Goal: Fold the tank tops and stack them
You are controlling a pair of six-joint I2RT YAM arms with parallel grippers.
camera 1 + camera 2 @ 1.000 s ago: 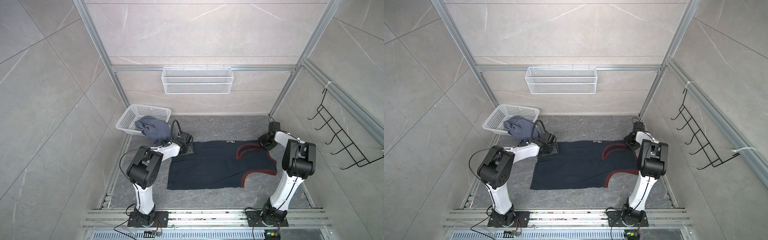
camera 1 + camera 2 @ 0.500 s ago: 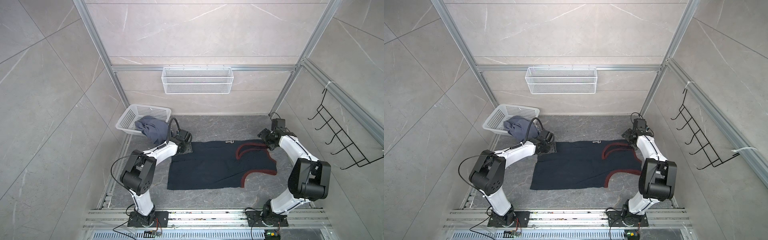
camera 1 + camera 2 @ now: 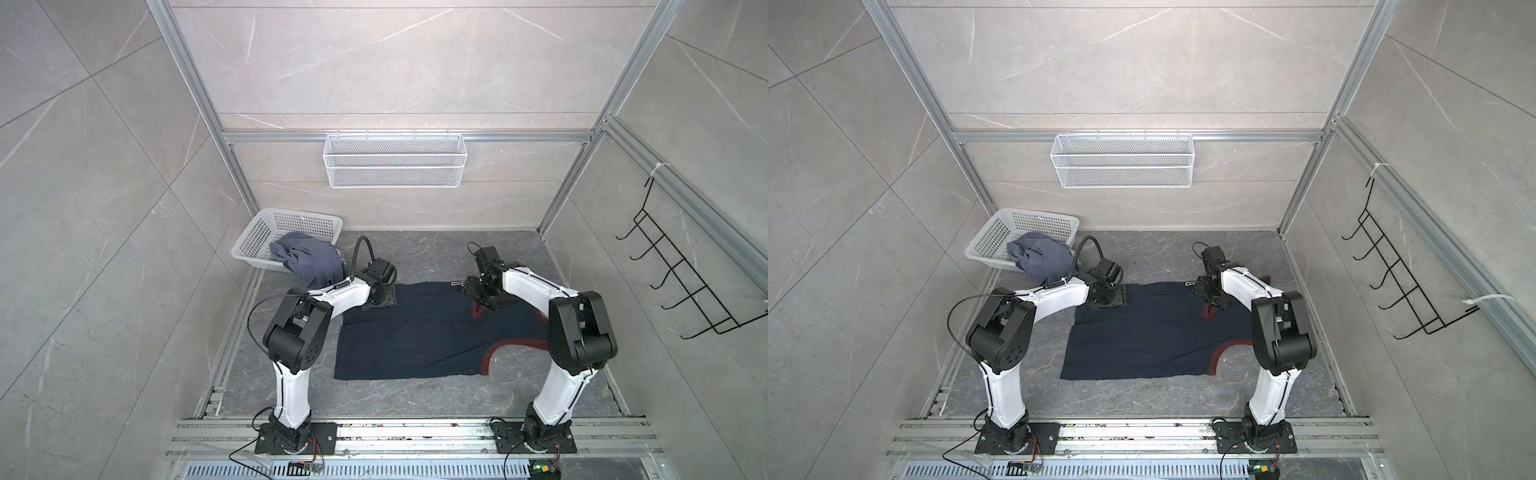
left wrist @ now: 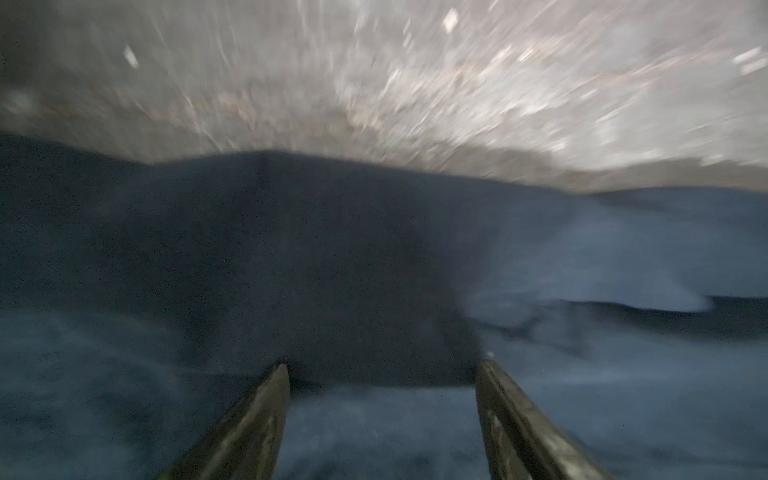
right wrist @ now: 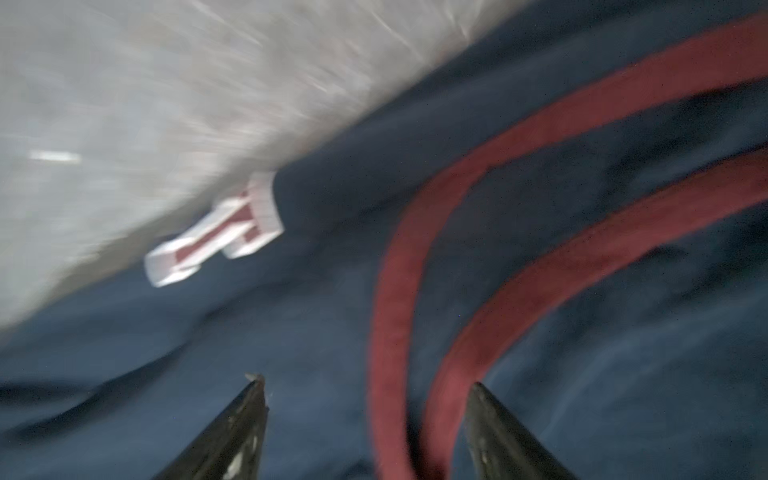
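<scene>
The picture is smeared by blur. A navy tank top [image 5: 291, 332] fills most of it, lying on the pale grey worktop [image 5: 124, 104], which shows along one side. Two dark-red trim bands [image 5: 540, 129] curve side by side across the cloth. A small white label [image 5: 220, 232] with red marks lies on the cloth, right at its edge. The right hand [image 5: 365, 384] has its two dark fingers [image 5: 245, 424] spread apart above the cloth, with one end of the trim running between them, nothing pinched.
</scene>
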